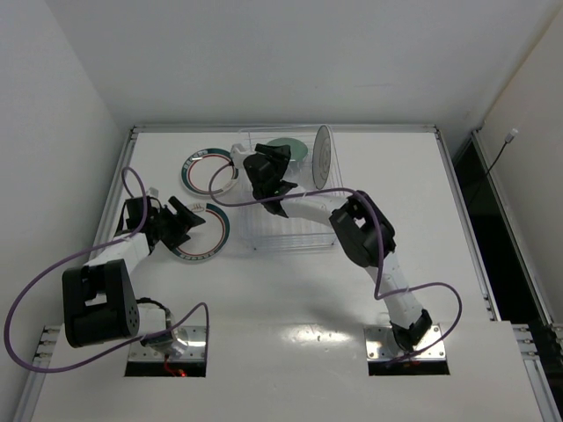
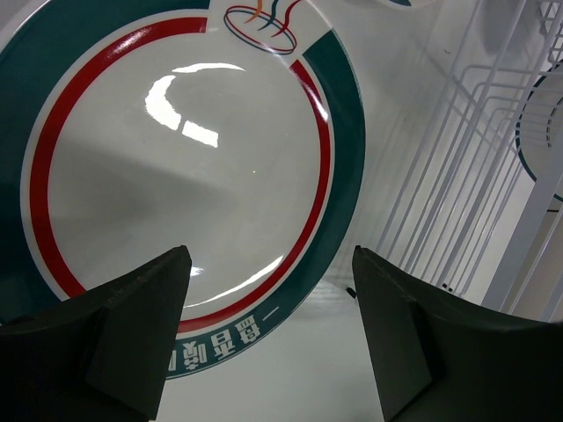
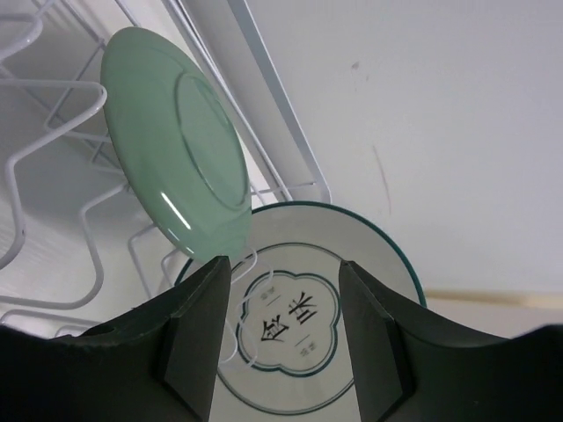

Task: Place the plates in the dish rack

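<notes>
A white plate with teal rim and red ring lies flat on the table, also seen in the top view. My left gripper hovers open over its near edge, nothing between the fingers. A second teal-rimmed plate lies flat behind it. The clear dish rack holds a green plate leaning in its wires and a white plate with centre motif standing upright. My right gripper is open inside the rack, facing the motif plate.
The rack's white wire slots run close to the right of my left gripper. White walls close off the table's back and left sides. Purple cables loop off both arms over the table.
</notes>
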